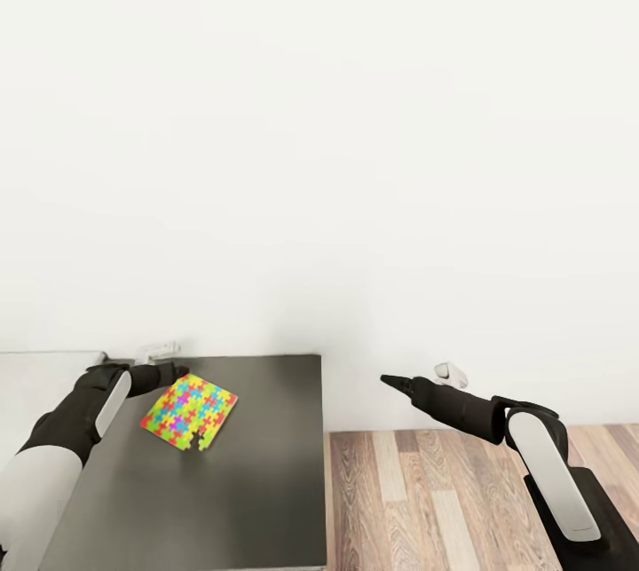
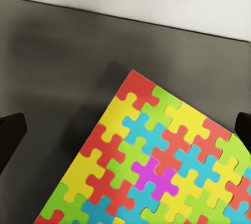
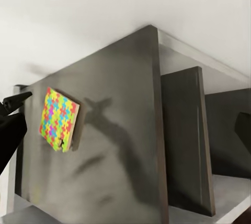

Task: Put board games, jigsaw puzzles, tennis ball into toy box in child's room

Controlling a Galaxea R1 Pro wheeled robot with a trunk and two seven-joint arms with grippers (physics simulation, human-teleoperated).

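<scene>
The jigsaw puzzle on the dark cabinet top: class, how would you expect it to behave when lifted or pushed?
The jigsaw puzzle looks thin and flat, so probably light. It lies flush on the smooth dark cabinet top, so a push would likely slide it rather than tip it. Its low edge may be hard for the left tool to get under.

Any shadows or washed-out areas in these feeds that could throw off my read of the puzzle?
Head view: the white wall is blown out, nearly featureless; the jigsaw puzzle stays crisp beside the left hand. Left wrist view: a soft dark shadow borders the puzzle on the dark cabinet top. Right wrist view: arm shadows smear across the top; picture is tilted.
</scene>
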